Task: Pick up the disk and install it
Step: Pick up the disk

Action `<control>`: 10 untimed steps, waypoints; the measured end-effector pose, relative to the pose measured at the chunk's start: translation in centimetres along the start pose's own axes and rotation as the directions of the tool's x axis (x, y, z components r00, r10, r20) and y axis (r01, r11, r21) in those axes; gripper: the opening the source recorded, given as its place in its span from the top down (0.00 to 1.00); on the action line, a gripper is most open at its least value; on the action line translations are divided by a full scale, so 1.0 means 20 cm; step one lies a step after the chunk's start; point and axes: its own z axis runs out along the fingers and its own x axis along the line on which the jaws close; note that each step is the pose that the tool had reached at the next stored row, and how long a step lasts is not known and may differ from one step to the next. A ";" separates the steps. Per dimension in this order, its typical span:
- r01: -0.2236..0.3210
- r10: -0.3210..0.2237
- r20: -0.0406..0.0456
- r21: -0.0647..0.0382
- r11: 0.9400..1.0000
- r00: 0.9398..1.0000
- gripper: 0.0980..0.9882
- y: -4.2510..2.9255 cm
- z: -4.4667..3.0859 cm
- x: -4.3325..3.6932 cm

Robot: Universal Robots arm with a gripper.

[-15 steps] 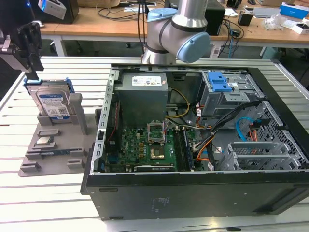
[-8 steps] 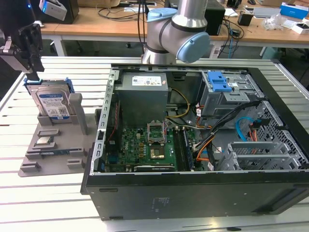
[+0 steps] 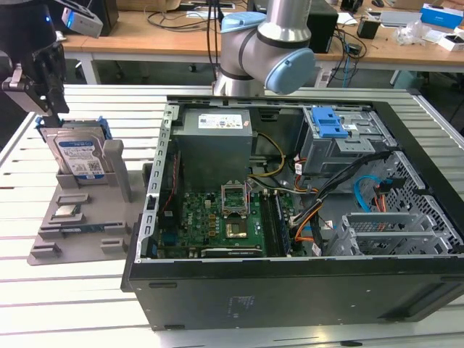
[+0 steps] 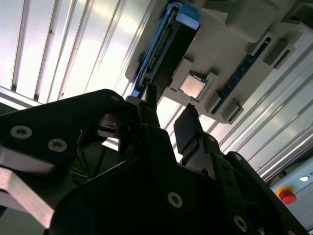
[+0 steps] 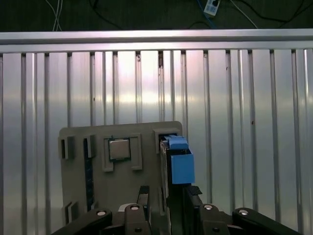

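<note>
The blue-framed silver disk (image 3: 78, 154) stands upright on edge.

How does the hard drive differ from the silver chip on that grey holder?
The hard drive stands upright on edge in a slot; the chip lies flat in a recess. The hard drive is larger, with a blue frame and label; the chip is bare silver. Both sit on the grey holder.

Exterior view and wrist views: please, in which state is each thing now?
disk: upright in the grey holder, not lifted.
gripper: open, at the disk's top edge.
chip: flat in its holder recess.
computer case: side panel off, inside exposed.
</note>
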 end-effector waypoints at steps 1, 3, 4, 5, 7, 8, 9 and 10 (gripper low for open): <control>0.001 -0.001 0.000 0.000 1.000 1.000 0.64 0.000 0.005 -0.003; 0.005 -0.005 0.000 0.000 1.000 1.000 0.64 0.001 0.013 -0.013; 0.010 -0.010 0.000 0.000 1.000 1.000 0.64 0.005 0.017 -0.018; 0.016 -0.016 -0.001 0.000 1.000 1.000 0.64 0.009 0.022 -0.028; 0.024 -0.024 -0.001 0.000 1.000 1.000 0.64 0.019 0.029 -0.040; 0.024 -0.024 -0.001 0.000 1.000 1.000 0.64 0.023 0.030 -0.041; 0.024 -0.024 -0.001 0.000 1.000 1.000 0.64 0.024 0.031 -0.041; 0.024 -0.024 -0.001 0.000 1.000 1.000 0.64 0.024 0.031 -0.041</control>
